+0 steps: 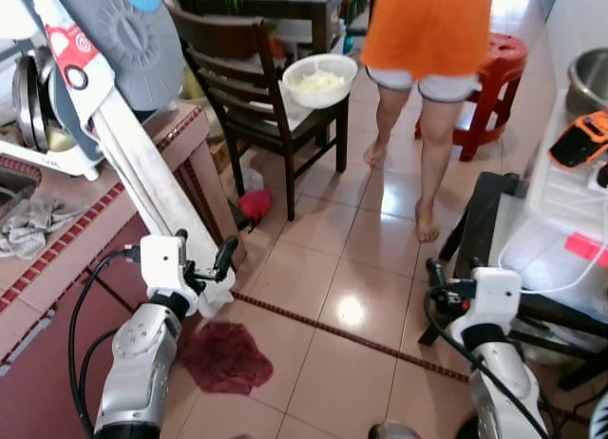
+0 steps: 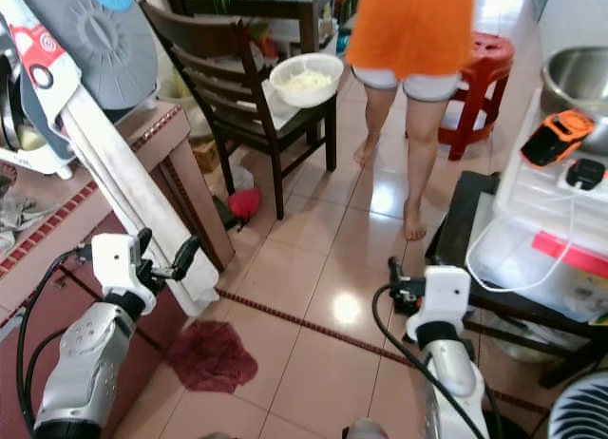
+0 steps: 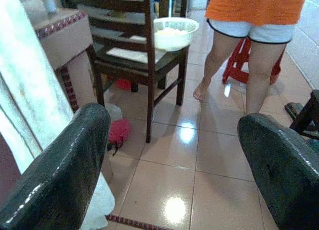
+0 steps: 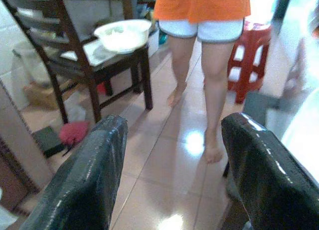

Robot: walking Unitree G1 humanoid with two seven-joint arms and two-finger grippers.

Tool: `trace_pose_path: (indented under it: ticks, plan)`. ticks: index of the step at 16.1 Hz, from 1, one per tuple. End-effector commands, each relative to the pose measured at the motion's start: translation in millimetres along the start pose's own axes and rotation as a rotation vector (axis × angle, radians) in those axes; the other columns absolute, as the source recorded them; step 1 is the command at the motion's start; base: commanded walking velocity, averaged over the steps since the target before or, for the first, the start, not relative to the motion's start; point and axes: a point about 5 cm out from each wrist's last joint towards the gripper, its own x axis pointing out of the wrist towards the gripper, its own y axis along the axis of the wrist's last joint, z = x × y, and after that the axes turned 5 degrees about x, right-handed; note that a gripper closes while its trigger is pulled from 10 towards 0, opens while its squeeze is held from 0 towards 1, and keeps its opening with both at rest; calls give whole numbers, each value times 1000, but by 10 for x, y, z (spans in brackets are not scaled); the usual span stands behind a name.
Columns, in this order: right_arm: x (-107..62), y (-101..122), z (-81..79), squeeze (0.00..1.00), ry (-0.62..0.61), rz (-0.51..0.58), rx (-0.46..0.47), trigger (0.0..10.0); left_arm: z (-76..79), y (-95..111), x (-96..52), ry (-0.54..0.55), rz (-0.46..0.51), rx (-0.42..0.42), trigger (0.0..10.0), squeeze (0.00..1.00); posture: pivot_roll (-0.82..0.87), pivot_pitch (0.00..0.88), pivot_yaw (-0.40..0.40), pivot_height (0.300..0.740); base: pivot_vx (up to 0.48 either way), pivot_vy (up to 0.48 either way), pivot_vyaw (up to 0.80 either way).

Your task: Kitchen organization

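A white bowl (image 1: 320, 80) with pale food in it sits on the seat of a dark wooden chair (image 1: 242, 87) ahead of me. My left gripper (image 1: 205, 241) is raised beside the tiled counter (image 1: 66, 258), well short of the chair. It is open, and nothing lies between its fingers (image 3: 60, 180). My right gripper (image 4: 172, 155) is held low over the floor tiles near a black stand (image 1: 484, 197). It is open and holds nothing.
A person (image 1: 427, 40) in an orange top stands barefoot between the chair and a red stool (image 1: 494, 68). A long white cloth hangs down by the counter. A dark red cloth (image 1: 226, 356) lies on the floor. At right, a plastic box (image 1: 570, 220) carries an orange device (image 1: 579, 138).
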Motion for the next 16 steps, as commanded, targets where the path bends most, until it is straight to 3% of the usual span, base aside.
trace_pose_path:
  ticks: [1,3,5,6,9,13,16]
  plan:
    - [13,41,-51,0,11,10,-5,10000,-12,24,-8,0,-5,21,10000,0,-139,0,113,740,0,0,0]
    - [10,113,-104,0,34,33,-72,10000,16,55,27,-2,-15,-21,10000,0,-148,0,115,740,0,0,800]
    - [78,248,-139,0,53,72,-99,10000,71,202,103,-6,36,-41,10000,0,-151,0,116,740,0,0,800]
    - [110,394,-151,0,57,116,-105,10000,92,396,123,8,129,-5,10000,0,-152,0,119,740,0,0,800]
    - [92,469,-181,0,58,131,-113,10000,86,481,107,21,154,7,10000,0,-147,0,121,740,0,0,800]
    - [106,523,-281,0,70,146,-121,10000,-15,404,90,91,115,37,10000,0,-145,0,128,740,0,0,800]
    - [122,555,-301,0,77,139,-118,10000,16,431,85,94,109,90,10000,0,-136,0,124,740,0,0,800]
